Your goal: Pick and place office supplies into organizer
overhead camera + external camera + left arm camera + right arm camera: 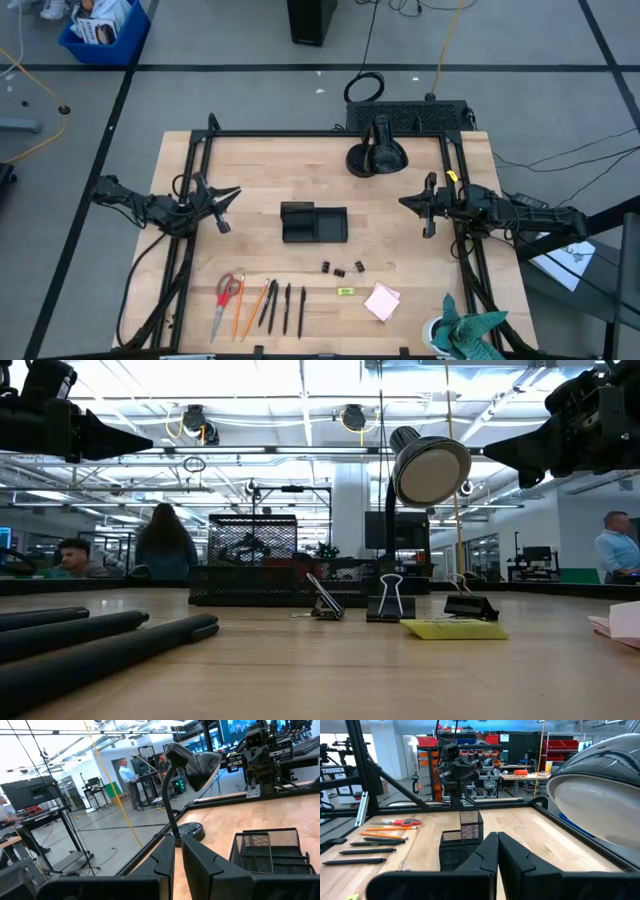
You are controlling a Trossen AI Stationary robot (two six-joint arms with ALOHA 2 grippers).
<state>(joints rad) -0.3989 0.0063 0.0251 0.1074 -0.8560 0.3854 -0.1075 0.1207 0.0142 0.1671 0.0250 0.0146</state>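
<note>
Pens [285,308], pencils [248,308], scissors [226,295], clips [343,268] and sticky pad [382,301] all sit on the desk [400,220] in front of the empty organizer [313,223]. Nothing's sorted yet. Left hand [224,205] and right hand [418,205] flank the organizer, the left slightly open, the right pinched closed, both, holding nothing.

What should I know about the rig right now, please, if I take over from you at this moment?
Left pincer: slightly open, empty, raised off the table's left side.
Right pincer: shut, empty, raised off the right side.
Mesh organizer: table centre, nothing visible inside.
Near the front edge: scissors, orange pencils, black pens, binder clips, yellow-green piece, pink sticky-note pad.
Done: nothing placed.
Left: every item.
</note>
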